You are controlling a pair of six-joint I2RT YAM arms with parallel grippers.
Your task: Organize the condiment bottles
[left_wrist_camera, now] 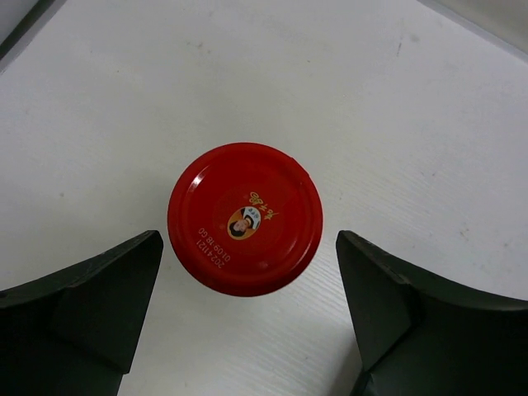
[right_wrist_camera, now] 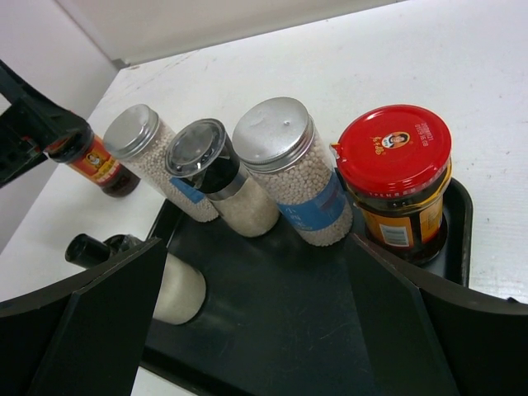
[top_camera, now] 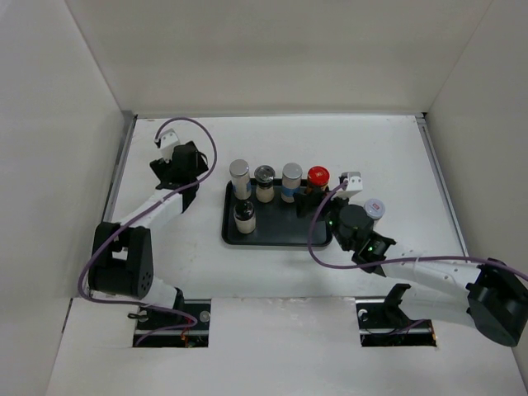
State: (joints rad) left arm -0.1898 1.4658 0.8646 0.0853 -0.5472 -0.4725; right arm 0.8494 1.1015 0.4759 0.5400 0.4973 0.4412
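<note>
The black tray (top_camera: 280,233) holds a back row of a silver-capped shaker (top_camera: 239,176), a glass grinder (top_camera: 264,182), a second silver-capped shaker (top_camera: 291,181) and a red-capped jar (top_camera: 318,178). Another grinder (top_camera: 244,217) stands at the tray's front left. A third silver-capped shaker (top_camera: 375,208) stands on the table right of the tray. My left gripper (left_wrist_camera: 250,241) is open, its fingers on either side of a second red-capped jar (left_wrist_camera: 245,218) on the table left of the tray, with gaps showing. My right gripper (right_wrist_camera: 257,247) is open and empty over the tray's right part.
White walls enclose the table on three sides. The right arm's wrist (top_camera: 356,224) sits between the tray and the lone shaker. The left gripper (top_camera: 176,167) hides its jar in the top view. The right wrist view shows that jar (right_wrist_camera: 97,165) beyond the tray.
</note>
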